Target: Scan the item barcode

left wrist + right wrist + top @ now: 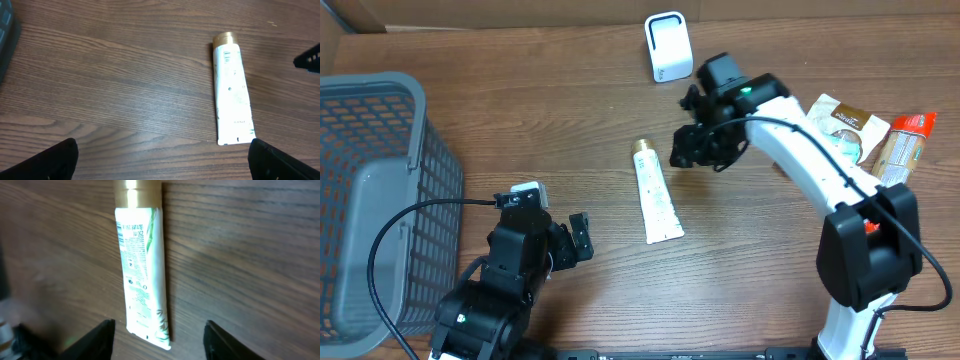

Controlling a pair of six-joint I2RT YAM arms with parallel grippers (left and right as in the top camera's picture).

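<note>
Currently, the right gripper (161, 344) hangs over the white tube (656, 195) with its jaws parted, gripping nothing. The tube lies flat on the table (570, 120), gold cap away from the robot. The left gripper (162, 160) is spread wide, empty.

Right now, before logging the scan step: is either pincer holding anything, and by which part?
Nothing is held. The tube lies flat on the table; the left pincer and right pincer both stand open, off it.
</note>
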